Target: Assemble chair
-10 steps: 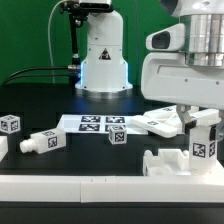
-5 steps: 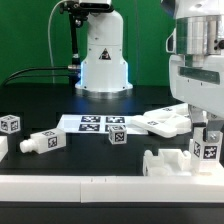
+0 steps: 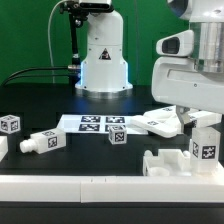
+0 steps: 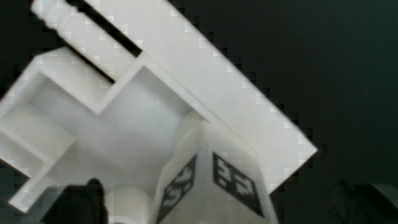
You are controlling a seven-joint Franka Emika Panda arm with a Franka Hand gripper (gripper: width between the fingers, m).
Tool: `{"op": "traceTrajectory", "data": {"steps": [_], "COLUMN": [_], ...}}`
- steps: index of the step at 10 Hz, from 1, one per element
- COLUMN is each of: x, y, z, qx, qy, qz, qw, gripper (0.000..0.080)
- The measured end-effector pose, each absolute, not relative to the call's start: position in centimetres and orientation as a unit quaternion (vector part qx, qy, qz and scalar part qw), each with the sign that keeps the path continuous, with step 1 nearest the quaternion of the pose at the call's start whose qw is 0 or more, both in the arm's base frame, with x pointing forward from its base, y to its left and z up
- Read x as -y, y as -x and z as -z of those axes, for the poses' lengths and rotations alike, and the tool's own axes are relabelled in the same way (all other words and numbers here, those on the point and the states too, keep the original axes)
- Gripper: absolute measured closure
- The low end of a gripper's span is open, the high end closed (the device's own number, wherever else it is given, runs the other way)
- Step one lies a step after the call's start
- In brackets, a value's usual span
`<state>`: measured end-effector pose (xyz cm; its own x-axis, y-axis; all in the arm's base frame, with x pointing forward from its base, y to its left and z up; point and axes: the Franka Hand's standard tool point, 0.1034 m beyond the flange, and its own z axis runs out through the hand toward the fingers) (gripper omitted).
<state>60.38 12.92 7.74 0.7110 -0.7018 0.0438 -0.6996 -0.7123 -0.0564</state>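
Jaws of gripper (image 3: pixel 204 130) open at chair leg (image 3: pixel 204 152) (upright, tagged); chair slab (image 3: pixel 160 123) near.

White chair parts (image 3: pixel 42 141) bearing square black-and-white tags lie on a black surface (image 3: pixel 45 100). The tagged marker board (image 3: pixel 85 122) is also white, the backdrop (image 3: pixel 30 35) green.

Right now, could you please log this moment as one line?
fingers: at upright tagged block, open | slab: lying beside block | peg: loose, exterior view's left
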Motion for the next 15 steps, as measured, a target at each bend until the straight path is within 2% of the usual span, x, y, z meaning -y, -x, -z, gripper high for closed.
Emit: {"op": "traceTrajectory", "data": {"steps": [3,5,7,9,10,11,12,15], "x": [-12.75,-12.46,-12.66,-12.57,-12.58,-12.60,-12.61,-12.78], "y": [-60.47,-61.23,-60.42,-60.43,-60.42,-60.42,-60.41,-60.73], "z": [-7.83,-8.55,-8.45,-8.40,-8.38,-8.38,-8.36,-8.56], "qx": [-0.268,-0.081,-0.063,-0.080,-0.113,-0.152,-0.174,-0.428], "qy": [0.963,0.995,0.996,0.995,0.992,0.986,0.983,0.902], "qz": [0.035,0.060,0.064,0.064,0.063,0.063,0.062,0.047], "qw": [0.012,0.010,0.009,0.010,0.013,0.016,0.017,0.029], "gripper": [0.0151,0.0150,0.0150,0.0394,0.0394,0.0518,0.0517,0.0517]}}
